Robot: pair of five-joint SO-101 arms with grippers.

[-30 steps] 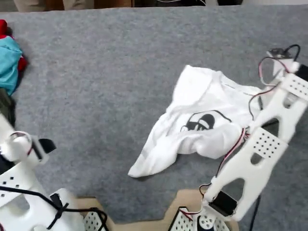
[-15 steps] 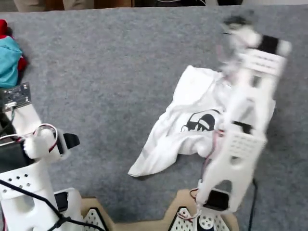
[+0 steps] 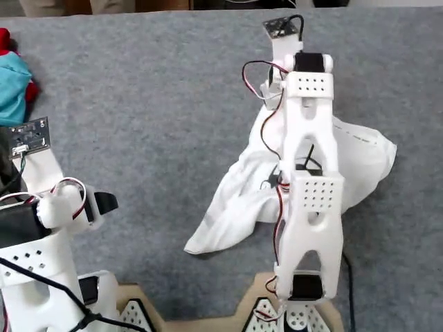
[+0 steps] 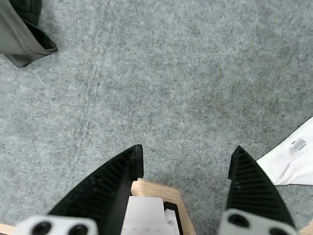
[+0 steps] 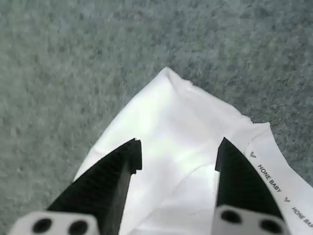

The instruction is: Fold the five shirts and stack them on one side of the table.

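A crumpled white shirt [image 3: 239, 190] with a black print lies right of the table's middle, and its far corner [image 5: 168, 117] spreads on the grey cloth. My right arm [image 3: 308, 138] stretches over the shirt toward the far side. My right gripper [image 5: 178, 144] hangs open just above that far corner, holding nothing. My left gripper [image 4: 188, 149] stands open over bare grey cloth at the front left, one black finger [image 3: 104, 203] showing in the high view. A white shirt edge [image 4: 293, 156] lies off to its side.
A pile of shirts sits at the left edge: teal [image 3: 14, 90], red [image 3: 5, 38] and a dark one [image 3: 8, 155], also seen as dark folded cloth [image 4: 22, 29]. Grey cloth [image 3: 159, 83] covers the table. The arms' wooden base [image 3: 208, 311] is at the front.
My right arm has swung from the table's right edge leftward and outward over the white shirt. My left arm shifted and turned early on, then kept nearly still.
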